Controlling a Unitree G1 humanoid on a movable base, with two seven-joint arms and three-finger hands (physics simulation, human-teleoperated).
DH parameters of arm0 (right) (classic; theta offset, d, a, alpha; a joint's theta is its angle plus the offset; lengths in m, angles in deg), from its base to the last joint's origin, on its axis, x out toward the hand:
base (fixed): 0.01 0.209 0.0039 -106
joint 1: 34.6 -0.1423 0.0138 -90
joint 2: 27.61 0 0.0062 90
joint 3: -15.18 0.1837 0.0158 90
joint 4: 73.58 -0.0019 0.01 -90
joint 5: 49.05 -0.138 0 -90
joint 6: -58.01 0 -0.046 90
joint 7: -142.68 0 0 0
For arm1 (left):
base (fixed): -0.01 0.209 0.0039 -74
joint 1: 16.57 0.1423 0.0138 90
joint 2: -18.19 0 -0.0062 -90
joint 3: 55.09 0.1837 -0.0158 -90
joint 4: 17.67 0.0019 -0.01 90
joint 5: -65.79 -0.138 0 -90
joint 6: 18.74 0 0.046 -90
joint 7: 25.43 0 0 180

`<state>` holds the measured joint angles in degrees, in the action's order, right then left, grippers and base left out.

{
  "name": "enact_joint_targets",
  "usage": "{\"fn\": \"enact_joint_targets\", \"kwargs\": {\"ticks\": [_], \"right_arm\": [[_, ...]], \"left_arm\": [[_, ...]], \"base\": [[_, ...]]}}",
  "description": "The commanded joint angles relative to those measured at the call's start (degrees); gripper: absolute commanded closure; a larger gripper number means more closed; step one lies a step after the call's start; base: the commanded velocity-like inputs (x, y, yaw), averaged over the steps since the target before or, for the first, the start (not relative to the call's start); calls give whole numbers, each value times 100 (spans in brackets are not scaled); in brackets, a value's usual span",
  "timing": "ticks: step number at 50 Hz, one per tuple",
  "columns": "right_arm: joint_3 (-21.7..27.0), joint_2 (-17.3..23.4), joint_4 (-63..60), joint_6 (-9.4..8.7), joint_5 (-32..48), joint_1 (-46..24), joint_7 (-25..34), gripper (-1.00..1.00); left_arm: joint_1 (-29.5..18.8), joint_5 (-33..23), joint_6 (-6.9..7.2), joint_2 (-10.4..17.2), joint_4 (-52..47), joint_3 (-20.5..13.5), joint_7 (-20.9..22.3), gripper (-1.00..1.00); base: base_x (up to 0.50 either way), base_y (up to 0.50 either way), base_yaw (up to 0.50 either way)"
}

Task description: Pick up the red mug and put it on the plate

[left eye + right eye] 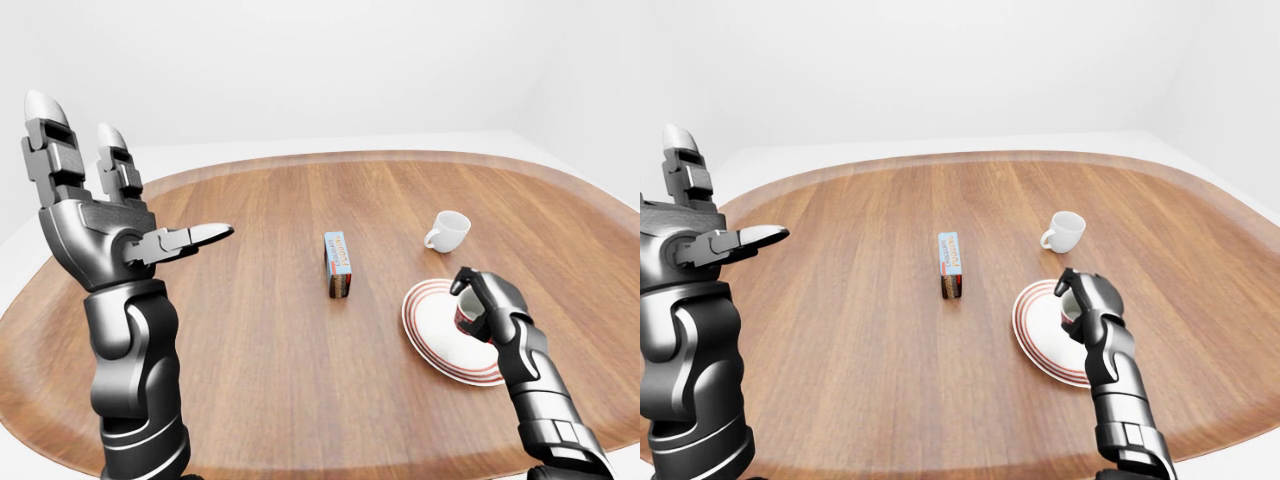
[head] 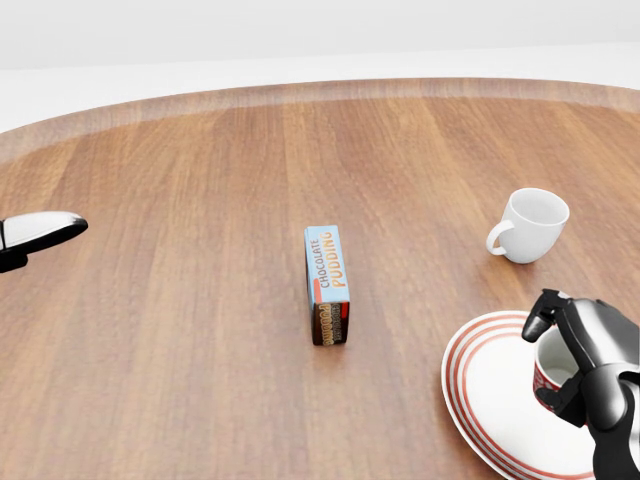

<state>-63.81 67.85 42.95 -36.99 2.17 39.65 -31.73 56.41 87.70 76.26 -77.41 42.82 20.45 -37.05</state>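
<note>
A plain white room is seen behind a broad wooden counter point(image 2: 200, 330) with a rounded edge, which fills most of every view. Near the middle of the counter a chocolate pudding box point(image 2: 327, 284) is stood on its long narrow side, with the lettering on its upper face. A white cup point(image 2: 529, 226) is set upright toward the right of the head view, its handle turned to the left, well apart from the box. Below the cup, at the lower right of the head view, a white plate point(image 2: 492, 400) with red rings around its rim is laid flat. The red mug point(image 2: 556, 374) is found over the right part of this plate, upright, with its white inside visible; whether its base is touching the plate cannot be told. The right hand point(image 2: 585, 365) is wrapped around the mug, its dark fingers point(image 2: 546, 315) curled over the rim and down the side, so that the mug is gripped. The left hand point(image 1: 100, 215) is held up at the left of the left-eye view, well above the counter, with its fingers spread wide and nothing held in it.
</note>
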Motion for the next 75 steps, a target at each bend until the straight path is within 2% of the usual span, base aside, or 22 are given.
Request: {"fn": "enact_joint_targets", "kwargs": {"ticks": [1, 16, 53, 59, 62, 65, 70, 73, 75], "right_arm": [[-64, 18, 202, 0, -521, -45, -779, 100], [-215, 35, 1184, 0, -804, -331, -1293, 100], [-346, 92, 1829, 0, -1008, -610, -1775, 100], [-375, 84, 1954, 58, -1067, -644, -1812, 100], [-423, 67, 2228, 197, -1098, -704, -1946, 100], [-451, 72, 2322, 228, -1109, -733, -1982, 100], [-467, 89, 2332, 216, -1118, -739, -1994, 100], [-461, 113, 2186, 127, -1094, -696, -1945, 99], [-450, 104, 2099, 94, -1083, -653, -1927, 15]], "left_arm": [[7, 9, 0, 6, -3, -15, 8, -100], [12, 28, 0, 0, -32, -14, 0, -100], [26, 6, 0, 13, 20, -34, 38, -100], [19, 12, 0, 17, -6, -29, 24, -100], [37, 5, 0, 11, 9, -28, 35, -100], [30, 16, 0, 17, 0, -40, 32, -100], [50, -2, 0, 16, 27, -37, 48, -100], [33, -7, 0, 16, 48, -35, 48, -100], [35, -26, 0, 15, 80, -27, 58, -100]], "base": [[0, 0, 0], [0, 0, 0], [0, 0, 0], [0, 0, 0], [0, 0, 0], [0, 0, 0], [0, 0, 0], [0, 0, 0], [0, 0, 0]]}}
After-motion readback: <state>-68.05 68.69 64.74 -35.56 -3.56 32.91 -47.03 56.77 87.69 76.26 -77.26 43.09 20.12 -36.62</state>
